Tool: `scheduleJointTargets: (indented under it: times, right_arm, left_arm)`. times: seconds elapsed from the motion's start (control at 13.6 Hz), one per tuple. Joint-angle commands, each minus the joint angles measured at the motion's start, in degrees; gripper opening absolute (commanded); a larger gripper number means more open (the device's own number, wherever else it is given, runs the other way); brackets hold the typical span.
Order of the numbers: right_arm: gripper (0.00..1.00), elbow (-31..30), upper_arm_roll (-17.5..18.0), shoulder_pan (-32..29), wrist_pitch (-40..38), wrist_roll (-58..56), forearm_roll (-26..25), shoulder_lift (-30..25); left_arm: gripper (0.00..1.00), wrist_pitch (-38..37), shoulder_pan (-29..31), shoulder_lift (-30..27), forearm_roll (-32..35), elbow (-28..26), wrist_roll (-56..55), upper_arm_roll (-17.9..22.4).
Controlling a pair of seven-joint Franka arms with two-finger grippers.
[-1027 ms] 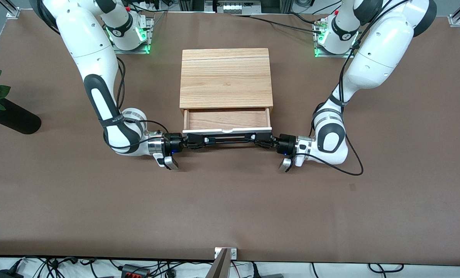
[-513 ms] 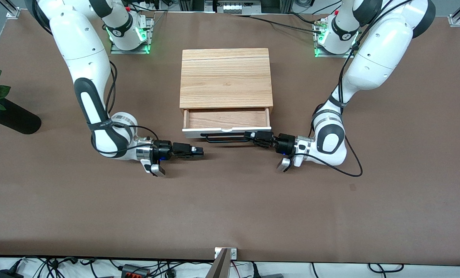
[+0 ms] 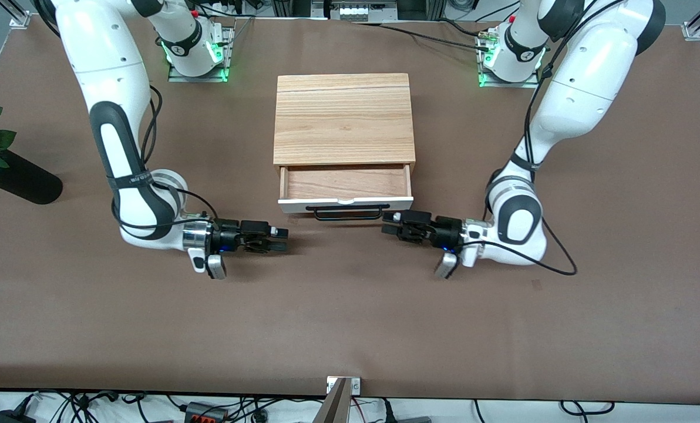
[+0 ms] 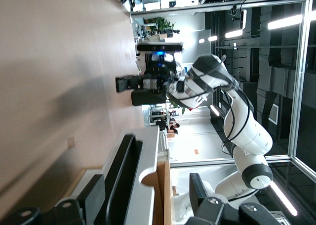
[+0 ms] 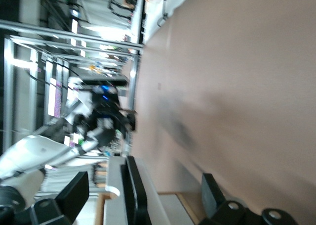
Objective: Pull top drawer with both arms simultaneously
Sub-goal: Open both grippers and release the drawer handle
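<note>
The top drawer [image 3: 345, 183] of the light wood box [image 3: 344, 117] stands pulled open, its wood interior showing. Its white front panel [image 3: 303, 204] and black bar handle [image 3: 347, 214] face the front camera. My right gripper [image 3: 280, 239] is open and empty, well above the table, off the handle toward the right arm's end. My left gripper [image 3: 387, 224] is open and empty, just off the handle's other end. The handle [image 4: 121, 175] and panel [image 4: 148, 185] show in the left wrist view past the open left gripper [image 4: 145, 185]. The right wrist view shows the handle [image 5: 136, 190] past the open right gripper [image 5: 142, 188].
A black vase [image 3: 18, 179] with a red rose lies near the table edge at the right arm's end. A camera mount [image 3: 341, 392] sits at the table edge nearest the front camera. Black cables trail from both arms.
A second ago both grippers were shut on the handle. The right gripper let go first and drew back toward its end. Then the left gripper let go and drew back. The drawer stays open.
</note>
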Motion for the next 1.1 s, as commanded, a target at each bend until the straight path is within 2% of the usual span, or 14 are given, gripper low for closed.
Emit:
scheduleJointTargets:
  times: [0.0,0.15,0.44,0.51,0.66,0.81,0.95,1.03]
  right_arm:
    - [1.00,0.5,-0.3,0.7,4.3,3.7,-10.5,-2.7]
    - [1.00,0.6,-0.3,0.8,6.1,7.9,-21.8,-4.9]
    - [1.00,0.5,-0.6,0.6,6.3,22.5,-52.2,-10.0]
    - [1.00,0.3,-0.6,0.4,5.6,24.4,-58.1,-11.3]
    - [1.00,0.3,-3.0,0.4,1.5,25.7,-66.3,-13.0]
    - [1.00,0.4,-5.7,0.6,-2.7,25.7,-74.2,-16.0]
    - [1.00,0.5,-7.9,0.5,-8.7,29.4,-81.0,-20.2]
    - [1.00,1.3,-8.7,0.5,-12.3,32.6,-83.5,-22.3]
  left_arm:
    - [0.82,-0.9,-0.4,-0.3,0.8,1.6,-0.3,1.1]
    - [0.82,-0.8,-0.4,-0.6,4.7,1.9,-0.4,1.1]
    - [0.81,-0.1,0.4,-1.2,13.0,5.1,-1.4,1.2]
    - [0.81,-0.1,0.4,-1.6,14.2,5.9,-1.5,1.6]
    - [0.81,-0.2,0.5,-2.4,16.5,7.9,-4.5,2.7]
    - [0.81,-0.5,0.7,-3.5,23.5,11.9,-11.0,3.6]
    - [0.82,-0.6,0.8,-7.3,32.8,12.9,-17.6,3.7]
    - [0.82,-0.6,0.6,-9.5,39.7,12.9,-19.6,3.8]
